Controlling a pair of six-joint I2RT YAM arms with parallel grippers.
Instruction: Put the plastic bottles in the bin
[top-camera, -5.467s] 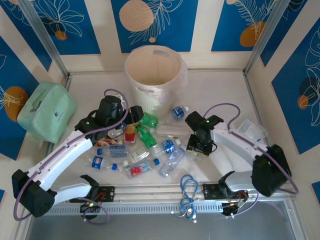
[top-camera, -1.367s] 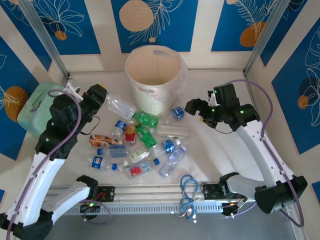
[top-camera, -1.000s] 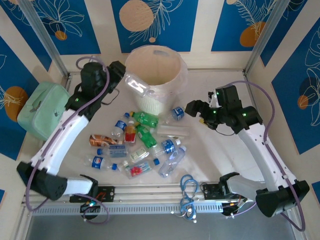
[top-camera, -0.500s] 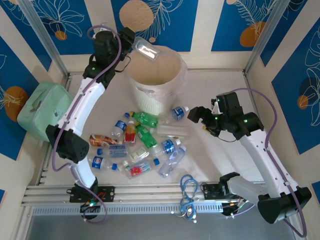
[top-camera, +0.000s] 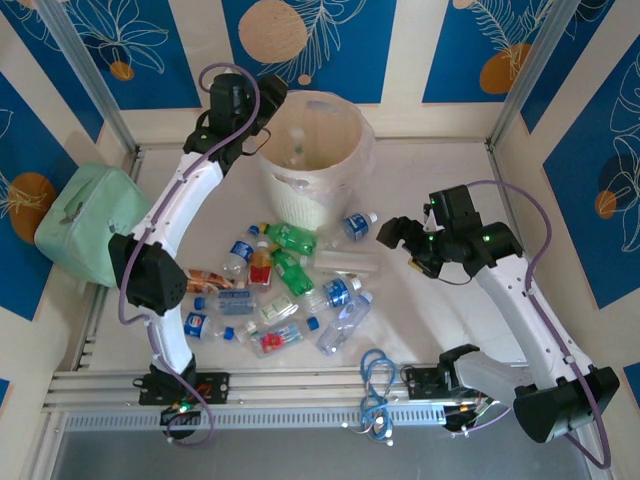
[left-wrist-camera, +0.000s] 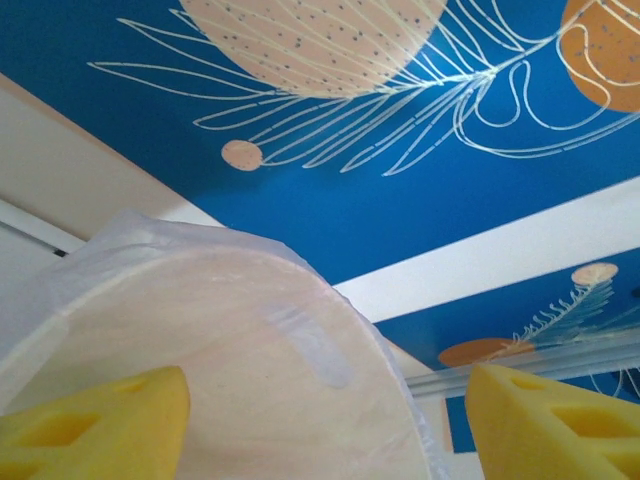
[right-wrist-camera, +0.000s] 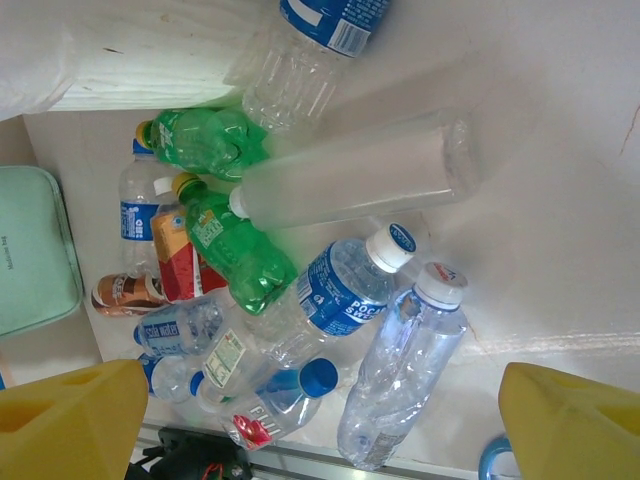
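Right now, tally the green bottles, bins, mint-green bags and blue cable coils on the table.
green bottles: 2
bin: 1
mint-green bag: 1
blue cable coil: 1
Total: 5

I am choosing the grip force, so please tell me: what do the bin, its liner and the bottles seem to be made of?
Bin: probably rigid plastic, cream and matte, with a moulded handle slot.
Liner: thin clear plastic film, wrinkled and shiny.
Bottles: thin glossy plastic, clear or green, with ribbed walls; some look crumpled.
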